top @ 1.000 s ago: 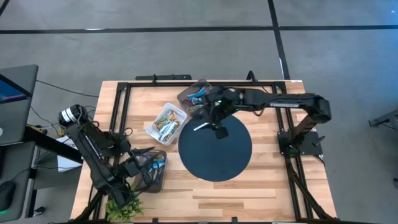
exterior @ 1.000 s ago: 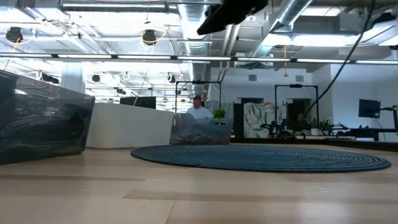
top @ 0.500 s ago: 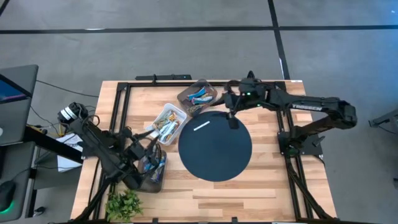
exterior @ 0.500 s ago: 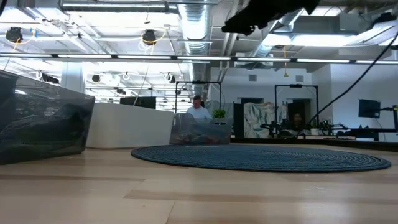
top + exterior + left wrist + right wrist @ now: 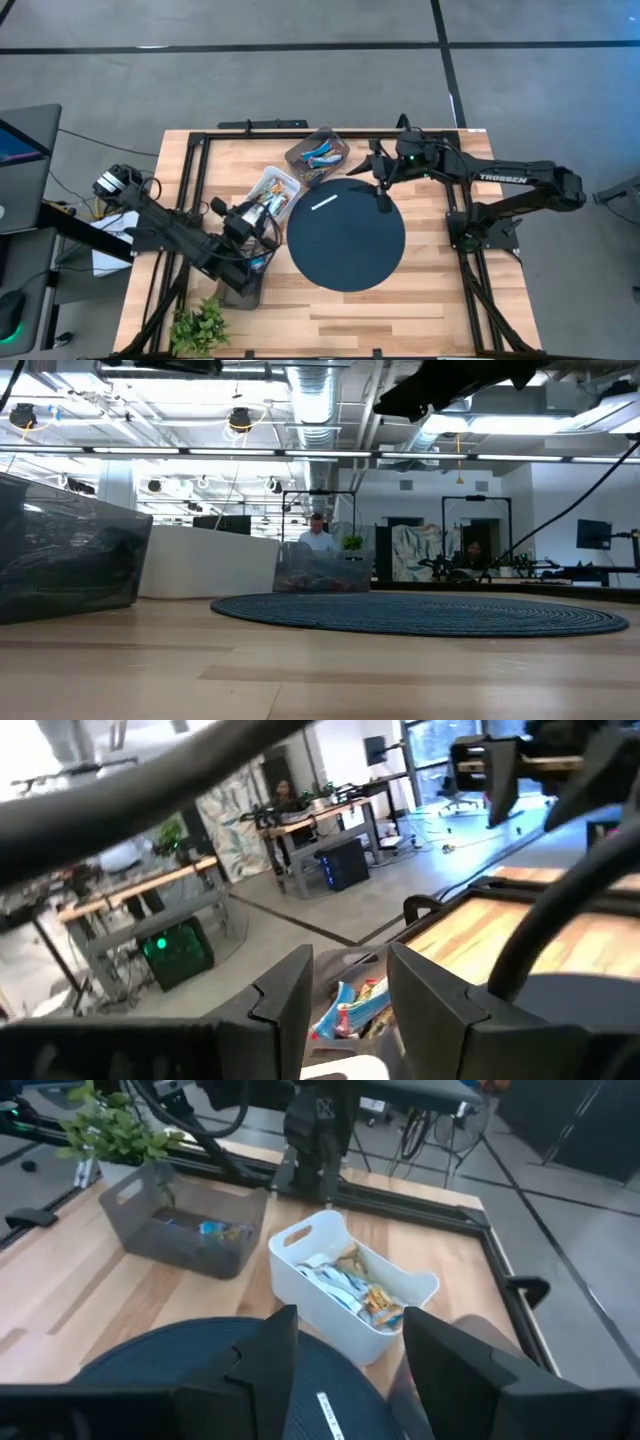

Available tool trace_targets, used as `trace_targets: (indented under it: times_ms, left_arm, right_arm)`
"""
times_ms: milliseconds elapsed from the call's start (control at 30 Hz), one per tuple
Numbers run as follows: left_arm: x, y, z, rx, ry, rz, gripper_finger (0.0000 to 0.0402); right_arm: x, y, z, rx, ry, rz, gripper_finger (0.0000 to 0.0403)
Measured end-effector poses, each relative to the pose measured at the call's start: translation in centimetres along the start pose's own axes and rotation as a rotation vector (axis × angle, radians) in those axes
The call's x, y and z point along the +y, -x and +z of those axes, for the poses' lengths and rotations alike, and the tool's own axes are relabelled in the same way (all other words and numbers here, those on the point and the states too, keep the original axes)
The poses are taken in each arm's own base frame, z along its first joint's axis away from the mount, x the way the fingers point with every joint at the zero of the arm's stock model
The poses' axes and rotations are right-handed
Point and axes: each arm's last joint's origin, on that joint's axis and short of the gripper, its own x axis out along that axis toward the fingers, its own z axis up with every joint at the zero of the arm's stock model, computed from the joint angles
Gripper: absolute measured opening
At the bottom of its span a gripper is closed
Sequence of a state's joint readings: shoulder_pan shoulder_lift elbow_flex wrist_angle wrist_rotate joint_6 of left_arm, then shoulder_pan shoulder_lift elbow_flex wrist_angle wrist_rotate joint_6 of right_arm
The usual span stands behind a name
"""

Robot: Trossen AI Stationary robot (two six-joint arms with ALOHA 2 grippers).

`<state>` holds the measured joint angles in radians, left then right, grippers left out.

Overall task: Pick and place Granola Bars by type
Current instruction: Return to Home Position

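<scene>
From my station the sorting looks unfinished. The granola bars [image 5: 352,1287] I can make out are heaped in the white bin [image 5: 325,1315], blue bars [image 5: 322,155] lie in the far dark bin [image 5: 296,153], and one blue wrapper [image 5: 215,1228] shows in the near dark bin [image 5: 190,1248] beside the plant [image 5: 105,1135]. One white printed label is alone on the round mat [image 5: 350,255], near the edge facing the white bin. It lies flat, its long axis slanting across the table [image 5: 430,300], one end toward the white bin and the other toward the right arm. The left gripper [image 5: 350,970] hangs above the white bin's near side, fingers apart with nothing between them; I see wrappers through the gap. The right gripper [image 5: 350,1330] is held high over the mat's far edge, likewise spread and empty, looking across at the bins. I judge both arms sit raised so they clear the bin walls. The flat label is not a bar to grip.
</scene>
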<state>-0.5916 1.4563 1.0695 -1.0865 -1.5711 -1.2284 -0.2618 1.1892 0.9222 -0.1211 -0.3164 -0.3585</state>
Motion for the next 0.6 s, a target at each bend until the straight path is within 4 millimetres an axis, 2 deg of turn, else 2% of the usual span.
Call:
trace_targets:
  times_ms: [167, 267, 367, 500, 600]
  left_arm:
    - [-2.3, -1.1, 1.2, 0.055, 0.074, 0.001, 0.0125]
    - [-3.8, -1.9, 2.6, 0.118, 0.057, -0.1, 0.0125]
    - [-5.2, -2.7, 4.5, 0.115, 0.005, -0.334, 0.0125]
    - [-6.2, -3.4, 6.7, -0.087, -0.158, -0.748, 0.0125]
    - [-6.2, -4.0, 7.6, -0.236, -0.265, -0.854, 0.0125]
  right_arm:
    - [0.2, -0.3, -0.1, 0.008, -0.003, 0.012, 0.0175]
    - [0.3, -0.3, -0.1, 0.004, 0.009, 0.014, 0.0173]
    - [0.3, -0.3, -0.1, 0.004, 0.015, 0.014, 0.0174]
    - [0.2, -0.3, 0.0, -0.007, 0.038, 0.009, 0.0172]
    - [0.1, -0.3, 0.5, -0.049, 0.062, -0.007, 0.0171]
